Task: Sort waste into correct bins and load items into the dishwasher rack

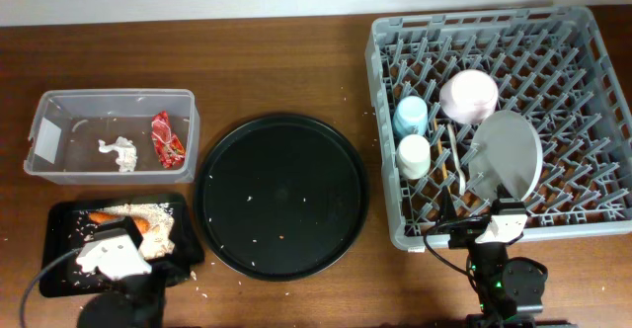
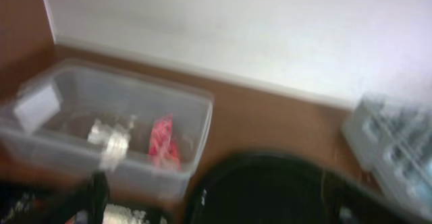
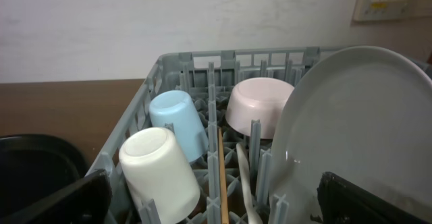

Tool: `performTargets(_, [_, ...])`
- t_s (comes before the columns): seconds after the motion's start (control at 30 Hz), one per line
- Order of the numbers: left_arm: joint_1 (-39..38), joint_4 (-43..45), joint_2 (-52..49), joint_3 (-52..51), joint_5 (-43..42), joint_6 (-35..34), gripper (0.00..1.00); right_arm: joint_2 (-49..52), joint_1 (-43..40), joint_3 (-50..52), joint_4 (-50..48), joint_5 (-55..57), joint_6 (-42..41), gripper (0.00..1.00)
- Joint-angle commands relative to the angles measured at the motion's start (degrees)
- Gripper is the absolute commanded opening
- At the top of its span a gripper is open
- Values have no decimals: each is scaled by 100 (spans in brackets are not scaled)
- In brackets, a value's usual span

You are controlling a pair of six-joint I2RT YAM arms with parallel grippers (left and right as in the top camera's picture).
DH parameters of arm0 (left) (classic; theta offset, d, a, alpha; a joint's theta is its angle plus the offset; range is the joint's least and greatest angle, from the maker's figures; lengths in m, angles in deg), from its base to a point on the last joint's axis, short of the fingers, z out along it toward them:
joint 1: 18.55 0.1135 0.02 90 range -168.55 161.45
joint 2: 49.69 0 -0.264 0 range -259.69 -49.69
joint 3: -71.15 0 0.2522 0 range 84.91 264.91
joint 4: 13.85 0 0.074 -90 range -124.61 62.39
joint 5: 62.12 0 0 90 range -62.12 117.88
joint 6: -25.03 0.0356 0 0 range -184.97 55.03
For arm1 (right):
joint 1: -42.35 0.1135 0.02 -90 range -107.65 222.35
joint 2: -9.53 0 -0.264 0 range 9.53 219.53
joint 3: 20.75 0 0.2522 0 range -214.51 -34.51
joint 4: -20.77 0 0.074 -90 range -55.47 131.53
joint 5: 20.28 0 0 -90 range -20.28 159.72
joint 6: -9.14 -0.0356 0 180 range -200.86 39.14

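Observation:
The grey dishwasher rack (image 1: 592, 121) holds the blue cup (image 1: 410, 117), cream cup (image 1: 414, 155), pinkish bowl (image 1: 468, 96), grey-green plate (image 1: 509, 153), white spoon (image 1: 454, 142) and chopsticks (image 1: 462, 175). My right gripper (image 1: 489, 219) is open and empty at the rack's front edge. Its view shows the cream cup (image 3: 160, 173), blue cup (image 3: 177, 123), bowl (image 3: 260, 106), plate (image 3: 358, 129) and a chopstick (image 3: 222, 177) between its fingers (image 3: 216, 207). The clear tub (image 1: 59, 106) holds the red wrapper (image 1: 166, 138) and tissue (image 1: 120, 153). My left gripper (image 1: 123, 234) hovers open over the shallow black tray (image 1: 54, 269), which holds the carrot (image 1: 102, 216) and scraps (image 1: 158, 227).
The big round black tray (image 1: 281, 195) lies between the bins and the rack, with crumbs on it. The left wrist view is blurred: it shows the tub (image 2: 108, 126), wrapper (image 2: 162, 140), tissue (image 2: 111, 140) and round tray (image 2: 270, 190). A wall runs behind the table.

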Motion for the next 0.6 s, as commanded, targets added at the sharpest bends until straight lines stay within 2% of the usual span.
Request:
performTargets(0.0, [-17,1019,721,-1193,-74,-297,99,-33,-37,31,28,52,-31,99])
performTargets(0.13, [-17,2634,992,-2402,-118,-398,99,-33,-37,31,28,52,-31,99])
performTargets(0.27, [-17,3650,992,-3176,-114,-396,99,-33,-37,31,28,52,-28,99])
performTargets(0.37, [-17,3482,994,-3394,-111,-210,99,-33,-37,31,28,52,-31,99])
performTargets(0.5, [-7,3145,994,-3394,-160,730,99,-33,-37,31,26,52,-31,99])
performTargets(0.57, [-7,3143,994,-3392,-197,745,99,-33,-37,31,28,52,-31,99])
